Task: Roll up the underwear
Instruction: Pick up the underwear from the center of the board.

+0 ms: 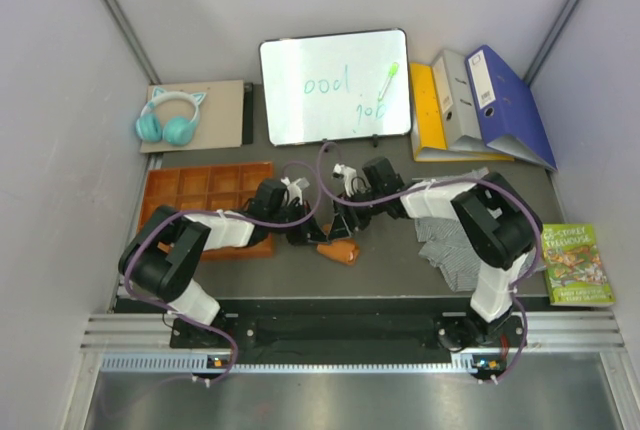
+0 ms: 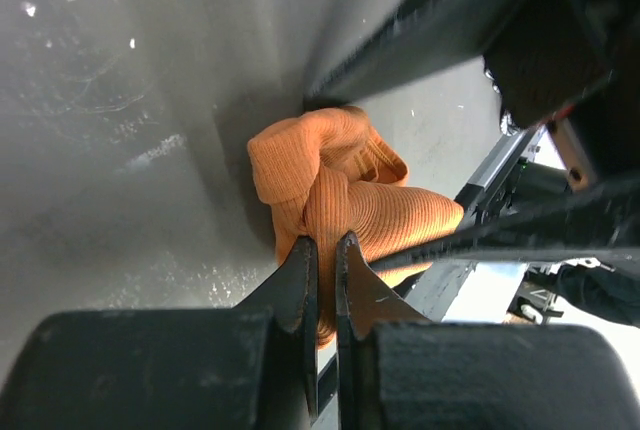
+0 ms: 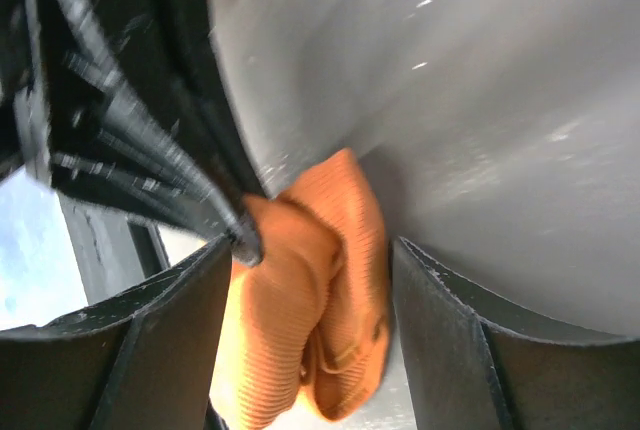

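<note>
Left jaws are pinching shut on a fold of the briefs point(image 2: 350, 190); right jaws are standing spread, straddling the same bunched lump. It is lying mid-table point(image 1: 400, 275), long axis roughly left-right, both arms about equally near. Boxers point(image 1: 455, 245) are lying to the right, tray point(image 1: 205, 185) to the left, bare room nearer.

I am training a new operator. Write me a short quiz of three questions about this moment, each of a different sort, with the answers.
1. True or false: the right gripper is shut on the orange briefs.
2. Which gripper pinches the briefs? A) left gripper B) right gripper C) neither
3. Fill in: the striped boxer shorts lie partly under the ____ arm.
Key: 1 false, its jaws stand open on either side of the briefs; 2 A; 3 right.
</note>
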Action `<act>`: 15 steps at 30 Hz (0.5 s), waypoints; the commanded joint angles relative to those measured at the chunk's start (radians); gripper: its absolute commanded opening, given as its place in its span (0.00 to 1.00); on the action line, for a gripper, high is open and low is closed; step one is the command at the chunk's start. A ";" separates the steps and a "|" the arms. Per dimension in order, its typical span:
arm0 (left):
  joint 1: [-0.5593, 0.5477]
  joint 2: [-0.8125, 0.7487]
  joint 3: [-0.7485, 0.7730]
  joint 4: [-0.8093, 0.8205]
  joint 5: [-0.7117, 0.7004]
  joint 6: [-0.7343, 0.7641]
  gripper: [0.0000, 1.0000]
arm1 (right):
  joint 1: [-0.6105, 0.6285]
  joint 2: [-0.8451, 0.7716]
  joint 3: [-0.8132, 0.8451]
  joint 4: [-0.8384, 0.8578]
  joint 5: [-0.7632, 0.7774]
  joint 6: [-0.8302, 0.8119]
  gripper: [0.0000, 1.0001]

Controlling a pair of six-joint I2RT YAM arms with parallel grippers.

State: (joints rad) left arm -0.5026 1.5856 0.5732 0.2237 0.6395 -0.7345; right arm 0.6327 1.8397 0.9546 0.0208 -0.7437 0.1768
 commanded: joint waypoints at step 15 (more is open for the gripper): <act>0.019 -0.009 -0.024 -0.145 -0.100 0.006 0.00 | 0.117 -0.120 -0.047 -0.061 0.101 -0.082 0.13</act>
State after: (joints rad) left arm -0.4911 1.5856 0.5732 0.1963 0.6384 -0.7586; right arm 0.7177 1.7451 0.8913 0.0128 -0.6296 0.1143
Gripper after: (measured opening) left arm 0.053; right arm 0.218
